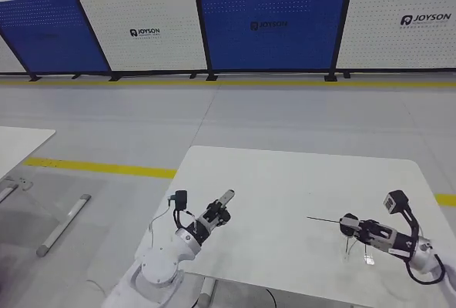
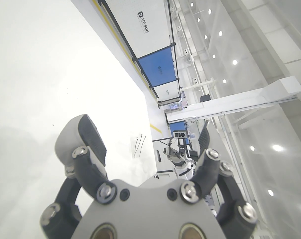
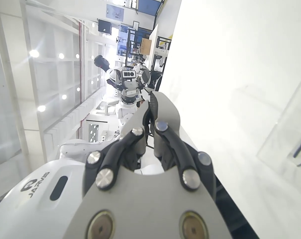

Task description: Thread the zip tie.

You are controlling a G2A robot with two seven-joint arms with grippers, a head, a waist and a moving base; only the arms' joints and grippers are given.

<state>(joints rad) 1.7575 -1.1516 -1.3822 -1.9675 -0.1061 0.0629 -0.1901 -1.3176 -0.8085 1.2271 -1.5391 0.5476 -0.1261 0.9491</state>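
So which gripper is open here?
The left gripper: it is spread wide with nothing in it. The right gripper is shut on a zip tie.

left gripper (image 2: 146, 130): grey fingers (image 2: 65, 138), black ribbed pads (image 2: 90, 135), black links (image 2: 88, 170), silver screws (image 2: 106, 193) | right gripper (image 3: 150, 103): same grey-black build | arms (image 1: 170, 258): white shells, black joints | camera boxes (image 1: 181, 199): black, thin pale grey cable (image 1: 160, 218) on left | right forearm (image 3: 28, 200): dark lettering (image 3: 35, 185), oval slot (image 3: 58, 184)

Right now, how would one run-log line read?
left end effector open, empty | right end effector shut on zip tie | tie straight, unthreaded
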